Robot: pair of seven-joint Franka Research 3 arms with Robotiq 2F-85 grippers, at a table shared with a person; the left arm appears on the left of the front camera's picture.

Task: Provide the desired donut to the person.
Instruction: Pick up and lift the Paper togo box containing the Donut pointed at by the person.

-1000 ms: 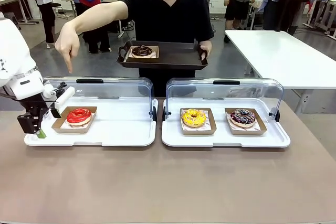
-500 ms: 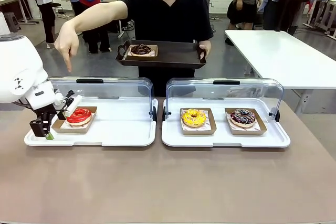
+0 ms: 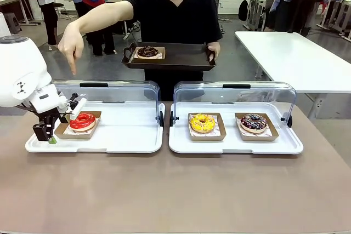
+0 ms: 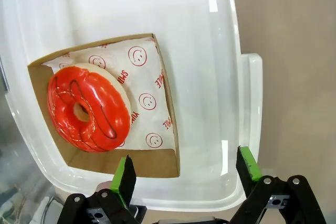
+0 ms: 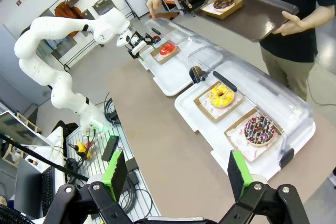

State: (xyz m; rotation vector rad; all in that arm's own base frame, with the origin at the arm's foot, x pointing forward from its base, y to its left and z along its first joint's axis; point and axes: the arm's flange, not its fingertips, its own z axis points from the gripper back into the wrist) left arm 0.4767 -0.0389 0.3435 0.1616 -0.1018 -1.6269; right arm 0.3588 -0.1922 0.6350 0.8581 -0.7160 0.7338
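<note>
While the person [image 3: 175,15] in the black short-sleeved T-shirt points one hand [image 3: 70,45] downward above the left case, the glossy red-iced ring donut [image 3: 82,120] sits in its shallow brown cardboard holder [image 3: 64,131] at the left end of the left white plastic tray [image 3: 126,135], under a raised clear lid [image 3: 120,94]. The left gripper [image 3: 55,127] is low at that end of the tray, just beside the holder. In the left wrist view its jaws are spread wide with nothing gripped; a corner of the holder lies in line with the gap between them, and contact cannot be confirmed. The person's other hand supports a dark rectangular serving tray [image 3: 186,57] carrying a chocolate-iced donut [image 3: 148,52]. On the right white tray [image 3: 236,145] are a yellow-iced donut [image 3: 202,123] and a dark sprinkled donut [image 3: 253,121], each in its own holder. The right gripper [image 5: 176,174] is well above the brown table [image 3: 175,190], jaws spread and empty.
</note>
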